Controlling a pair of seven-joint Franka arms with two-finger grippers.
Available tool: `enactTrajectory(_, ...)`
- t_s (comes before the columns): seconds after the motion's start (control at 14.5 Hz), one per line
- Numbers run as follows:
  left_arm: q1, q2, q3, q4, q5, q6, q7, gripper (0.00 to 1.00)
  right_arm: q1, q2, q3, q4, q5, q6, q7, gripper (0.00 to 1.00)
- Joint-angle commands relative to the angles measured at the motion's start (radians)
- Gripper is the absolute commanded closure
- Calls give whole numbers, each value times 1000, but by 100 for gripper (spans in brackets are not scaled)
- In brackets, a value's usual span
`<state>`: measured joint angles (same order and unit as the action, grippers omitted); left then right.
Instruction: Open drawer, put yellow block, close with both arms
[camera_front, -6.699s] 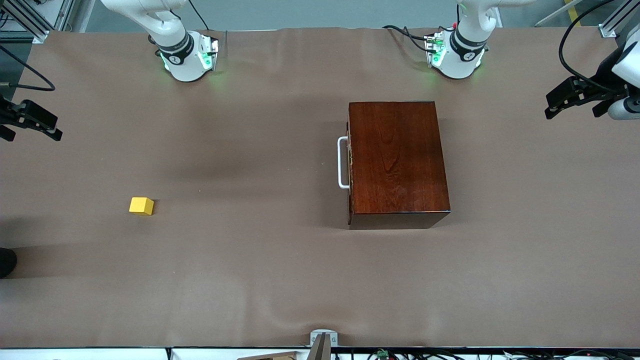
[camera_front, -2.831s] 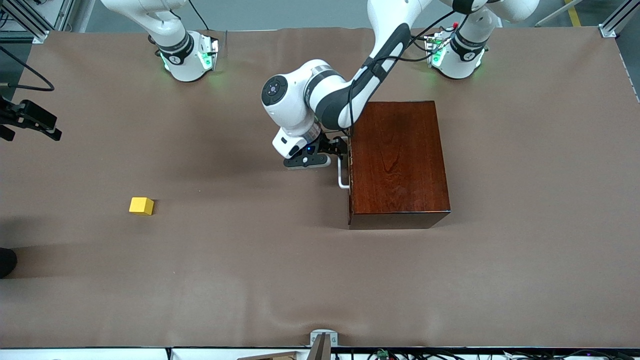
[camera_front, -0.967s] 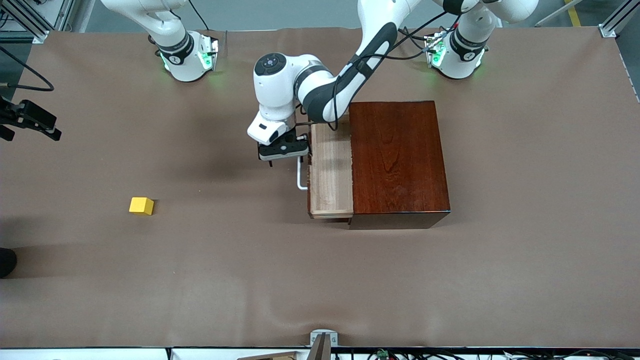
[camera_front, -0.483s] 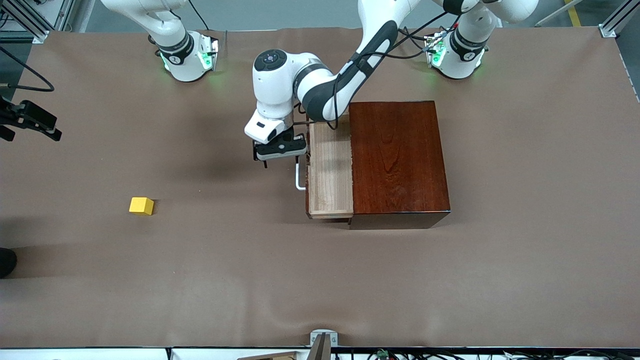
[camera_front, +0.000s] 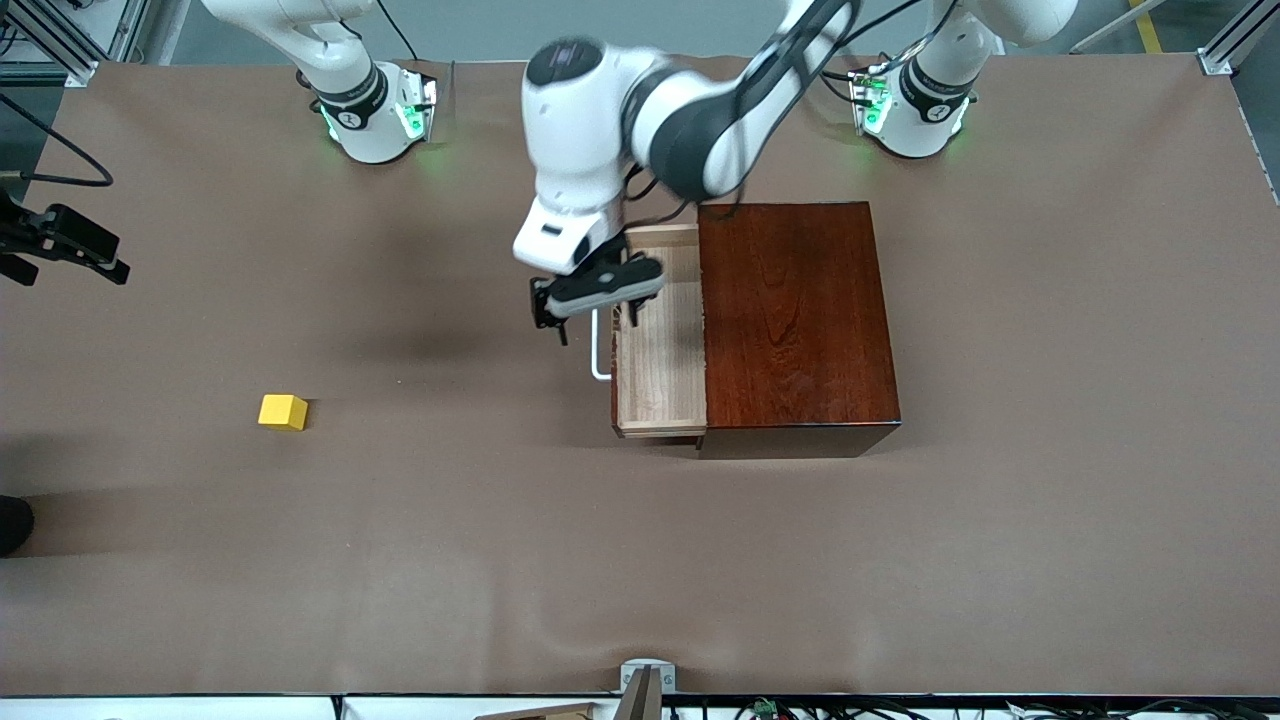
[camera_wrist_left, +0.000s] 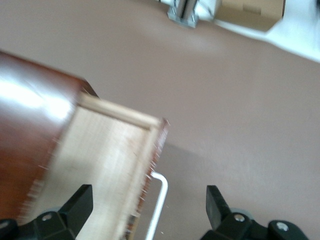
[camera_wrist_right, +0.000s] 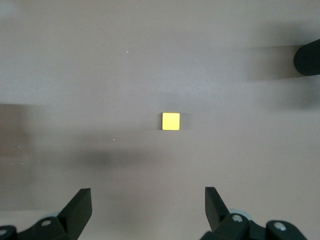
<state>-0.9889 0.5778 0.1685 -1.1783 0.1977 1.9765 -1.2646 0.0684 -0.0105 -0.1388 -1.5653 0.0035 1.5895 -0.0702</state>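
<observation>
Front view: left tool (camera_front: 590, 300), spread wide and empty, hangs over the handle (camera_front: 598, 345) of the pulled-out drawer (camera_front: 660, 340). Yellow block (camera_front: 283, 411) sits well apart; right tool (camera_wrist_right: 147, 210), wide, above it.

No text, label, brand, number or sign can be read anywhere in these views.
</observation>
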Motion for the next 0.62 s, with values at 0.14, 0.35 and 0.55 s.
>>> enactTrajectory(0.14,148,-222,0,-93,-4,-204,176,0,-6,26,7,11,18,3,-14,0)
enactTrajectory(0.35,255,-289,2,-95,-6,-335,379,0,-16,47,7,11,20,4,-11,0)
enactTrajectory(0.55,377,-326,-1,-95,-6,-413,548,0,-15,76,5,13,16,21,-16,0)
